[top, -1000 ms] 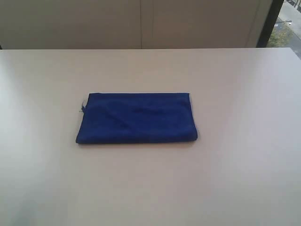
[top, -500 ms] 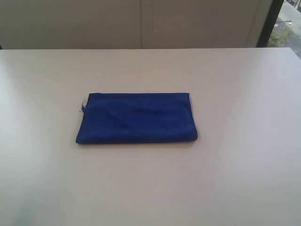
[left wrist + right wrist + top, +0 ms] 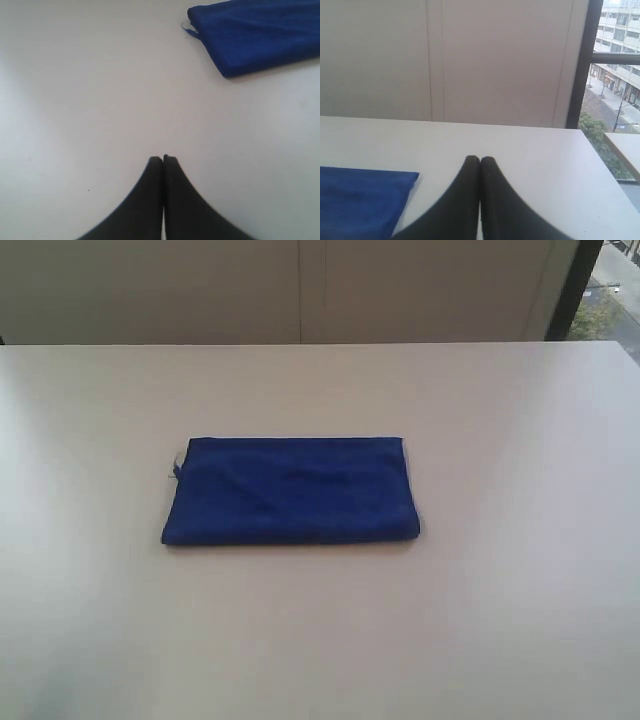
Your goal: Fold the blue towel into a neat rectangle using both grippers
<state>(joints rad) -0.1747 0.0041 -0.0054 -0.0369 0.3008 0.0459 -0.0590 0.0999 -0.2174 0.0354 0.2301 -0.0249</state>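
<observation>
On the pale table, near its middle, the blue towel lies flat as a wide rectangle with its layers stacked. Its long edges run fairly straight and its corners line up roughly. A short loose thread sticks out at the far left corner, and a thin pale strip of edging shows at the left end.

Neither arm appears in the outside view, so both are clear of the cloth. The left claw has its two fingers pressed together with nothing between them. It hangs over bare table, and the towel's threaded corner is well apart from it. The right claw is likewise closed and empty. It points toward the wall and the window, with one end of the towel near it but not touching.

Judging by how things lie, the folding looks done or very nearly so. The cloth is compact, flat and rectangular, and nothing holds it. At most, the slightly uneven left end and the stray thread could be tidied. How many layers the stack has cannot be told.
</observation>
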